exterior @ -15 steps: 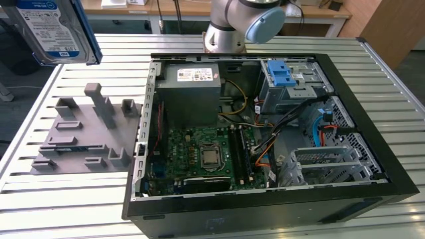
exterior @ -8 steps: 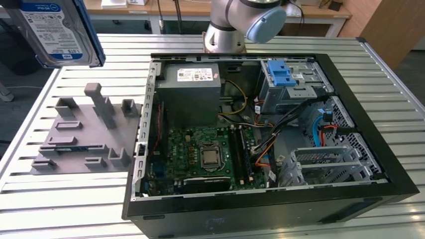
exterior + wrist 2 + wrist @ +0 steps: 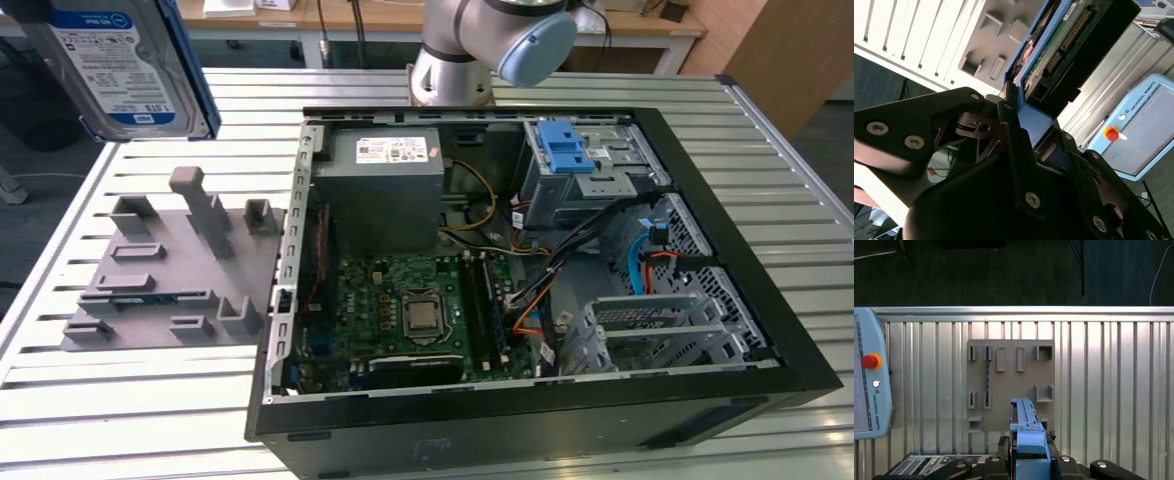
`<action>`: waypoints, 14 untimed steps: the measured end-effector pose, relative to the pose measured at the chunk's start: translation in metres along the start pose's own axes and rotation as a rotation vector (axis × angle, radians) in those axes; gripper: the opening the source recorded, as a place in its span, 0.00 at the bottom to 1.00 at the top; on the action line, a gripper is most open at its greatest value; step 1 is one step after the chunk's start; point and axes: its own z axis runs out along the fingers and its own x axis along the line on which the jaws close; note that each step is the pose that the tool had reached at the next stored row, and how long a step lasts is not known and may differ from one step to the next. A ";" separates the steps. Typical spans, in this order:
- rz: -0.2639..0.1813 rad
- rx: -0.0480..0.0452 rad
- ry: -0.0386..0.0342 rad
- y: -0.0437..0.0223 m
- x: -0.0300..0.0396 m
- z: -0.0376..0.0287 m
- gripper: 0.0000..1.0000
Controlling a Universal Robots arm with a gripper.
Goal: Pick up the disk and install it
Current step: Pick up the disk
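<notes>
The disk point(image 3: 120, 65), silver with a white-and-blue label in a blue carrier, hangs high over the table at the exterior view's left, above the grey fixture point(image 3: 174, 265). In the second wrist view my gripper point(image 3: 1026, 125) is shut on the blue carrier end of the disk point(image 3: 1054, 50), whose green circuit-board side shows. The first wrist view looks along the disk point(image 3: 1026, 422) edge-on, held by the gripper point(image 3: 1029, 462) over the fixture point(image 3: 1009, 385). The open computer case point(image 3: 747, 380) lies at the exterior view's right, with a blue-latched drive bay point(image 3: 567, 150) at its far corner.
The arm's base point(image 3: 461, 45) stands behind the case. Inside the case are a grey power-supply box point(image 3: 380, 190), the motherboard point(image 3: 414, 315), cables and a metal cage point(image 3: 654, 330). A teach pendant with a red button point(image 3: 869, 385) lies on the slatted table point(image 3: 1114, 390).
</notes>
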 end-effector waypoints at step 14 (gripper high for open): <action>0.000 -0.0001 0.0000 -0.0188 0.0124 0.0003 0.36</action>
